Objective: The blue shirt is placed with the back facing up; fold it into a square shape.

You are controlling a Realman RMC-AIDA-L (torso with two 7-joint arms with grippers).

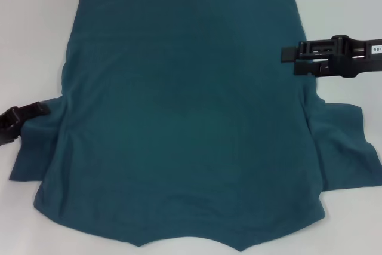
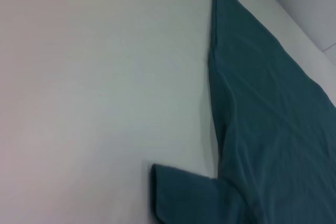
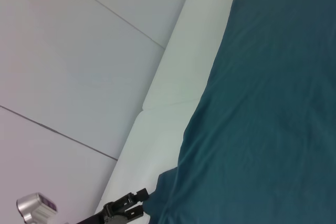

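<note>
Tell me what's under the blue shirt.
The blue shirt lies flat on the white table, plain side up. Whatever is beneath its middle, including any print on the underside, is covered.

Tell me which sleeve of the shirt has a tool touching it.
The left sleeve: the left tool sits at its edge. The right sleeve lies alone.

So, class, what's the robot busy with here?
A blue shirt lies spread flat, plain side up, on a white table, not yet folded. The left gripper sits at the edge of the shirt's left sleeve, while the right gripper is over the shirt's right edge, farther up. Both seem set to begin folding.
</note>
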